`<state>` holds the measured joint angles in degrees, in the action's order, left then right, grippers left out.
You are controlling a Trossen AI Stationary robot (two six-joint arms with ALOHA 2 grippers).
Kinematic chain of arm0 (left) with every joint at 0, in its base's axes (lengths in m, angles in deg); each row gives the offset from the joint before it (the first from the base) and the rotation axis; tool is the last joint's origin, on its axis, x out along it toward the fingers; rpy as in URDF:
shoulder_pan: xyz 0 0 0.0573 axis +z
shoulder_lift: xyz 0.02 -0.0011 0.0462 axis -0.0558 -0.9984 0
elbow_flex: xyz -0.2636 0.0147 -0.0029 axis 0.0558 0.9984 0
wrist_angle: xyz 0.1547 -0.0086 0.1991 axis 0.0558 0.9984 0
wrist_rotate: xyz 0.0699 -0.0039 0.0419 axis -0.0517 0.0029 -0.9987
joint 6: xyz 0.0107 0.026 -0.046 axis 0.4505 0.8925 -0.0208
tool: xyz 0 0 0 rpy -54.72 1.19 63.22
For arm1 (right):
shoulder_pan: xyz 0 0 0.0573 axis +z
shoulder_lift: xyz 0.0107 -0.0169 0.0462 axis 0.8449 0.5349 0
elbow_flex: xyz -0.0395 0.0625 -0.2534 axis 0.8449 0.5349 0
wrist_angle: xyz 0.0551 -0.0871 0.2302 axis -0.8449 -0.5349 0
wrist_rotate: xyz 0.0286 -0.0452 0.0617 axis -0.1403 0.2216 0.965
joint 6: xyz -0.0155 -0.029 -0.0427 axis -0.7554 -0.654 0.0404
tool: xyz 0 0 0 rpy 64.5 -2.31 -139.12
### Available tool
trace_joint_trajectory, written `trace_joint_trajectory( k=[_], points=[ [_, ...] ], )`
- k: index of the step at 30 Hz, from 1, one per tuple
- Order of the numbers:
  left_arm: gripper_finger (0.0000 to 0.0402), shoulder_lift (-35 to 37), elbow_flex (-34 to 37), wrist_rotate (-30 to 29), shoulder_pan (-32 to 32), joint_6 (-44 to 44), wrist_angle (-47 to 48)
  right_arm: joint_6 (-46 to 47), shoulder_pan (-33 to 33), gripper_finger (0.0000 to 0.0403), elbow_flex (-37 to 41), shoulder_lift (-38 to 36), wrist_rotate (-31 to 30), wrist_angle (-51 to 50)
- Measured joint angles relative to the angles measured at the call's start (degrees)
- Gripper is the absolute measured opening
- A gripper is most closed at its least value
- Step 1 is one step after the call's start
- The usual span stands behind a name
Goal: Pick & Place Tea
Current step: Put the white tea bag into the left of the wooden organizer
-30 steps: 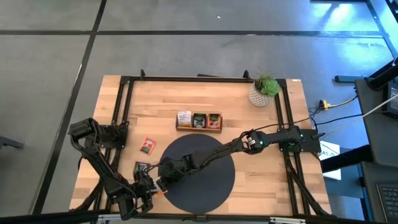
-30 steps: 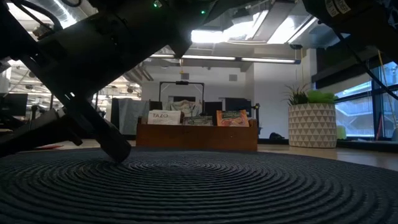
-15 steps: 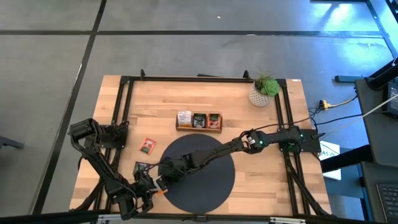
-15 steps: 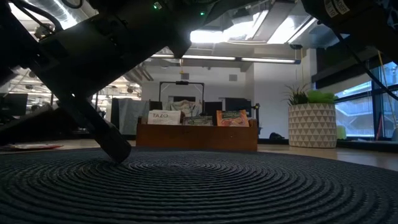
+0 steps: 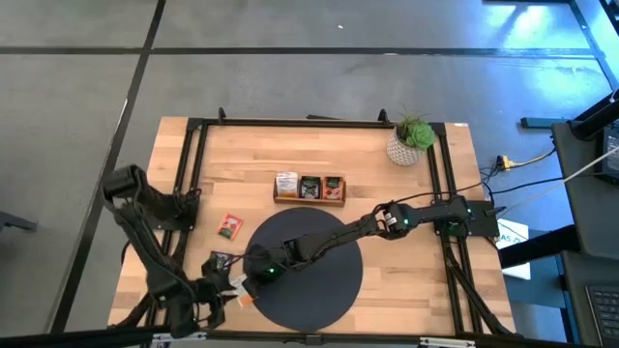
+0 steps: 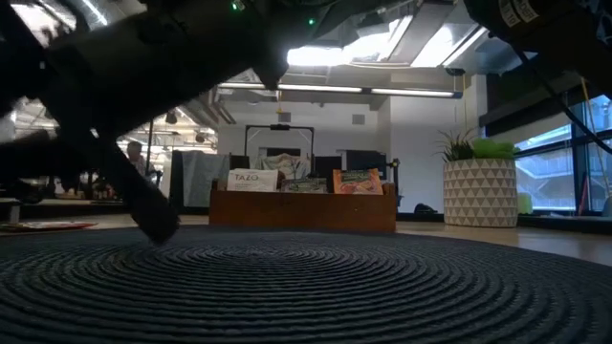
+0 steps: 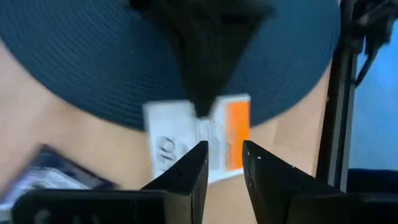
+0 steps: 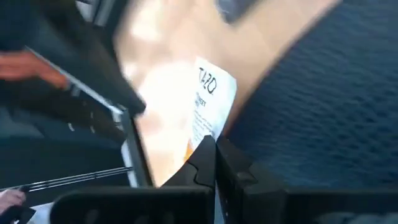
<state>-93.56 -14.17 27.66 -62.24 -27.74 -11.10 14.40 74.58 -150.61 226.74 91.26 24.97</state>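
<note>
Tea sachet, white with orange, straddles the mat edge: light, thin, floppy; you should pinch an edge. Right gripper has closed on its edge; left gripper hovers open above.

We count two arms, one dark round mat, one wooden tray with three compartments, one potted plant, and three loose sachets: red, black, white-and-orange.
</note>
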Motion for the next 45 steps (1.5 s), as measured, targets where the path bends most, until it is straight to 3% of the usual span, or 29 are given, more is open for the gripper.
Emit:
trace_joint_trajectory(
  k=[5,8,12,16,23,31,35,39,45],
  points=[
    [0.0091,8.39,0.07,-3.90,-0.53,0.97,4.05,-4.41,-0.78,0.0003,0.02,-3.69,-1.85,-0.04],
    [0.0092,12.27,0.05,-10.05,-0.45,3.94,4.04,-9.56,-1.81,0.0003,0.00,-7.59,-4.04,-1.25],
    [0.0095,15.59,0.00,-22.37,-0.44,6.53,3.94,-16.68,-3.54,0.0003,0.00,-12.63,-4.07,-8.14],
    [0.0094,17.39,-0.04,-27.90,-0.34,9.37,4.04,-23.22,-4.76,0.0002,0.00,-18.32,-7.03,-20.69],
    [0.0092,18.52,-0.04,-29.18,3.26,11.45,4.49,-31.09,-6.22,0.0002,-0.04,-26.36,-19.71,-41.79],
    [0.0093,20.06,-0.05,-22.42,10.43,13.65,5.95,-38.41,-10.43,0.0002,0.04,-30.00,-20.32,-52.28],
    [0.0091,23.50,-0.13,-21.72,12.56,14.45,10.53,-42.24,-12.78,0.0002,2.26,-31.02,-18.02,-50.18],
    [0.0091,27.04,-0.15,-21.63,14.94,14.47,15.10,-45.32,-15.30,0.0002,9.88,-32.50,-14.05,-43.05],
    [0.0094,29.84,-0.15,-21.65,18.23,14.49,17.76,-47.86,-18.36,0.0001,29.14,-39.74,-9.79,-16.85]
  ],
)
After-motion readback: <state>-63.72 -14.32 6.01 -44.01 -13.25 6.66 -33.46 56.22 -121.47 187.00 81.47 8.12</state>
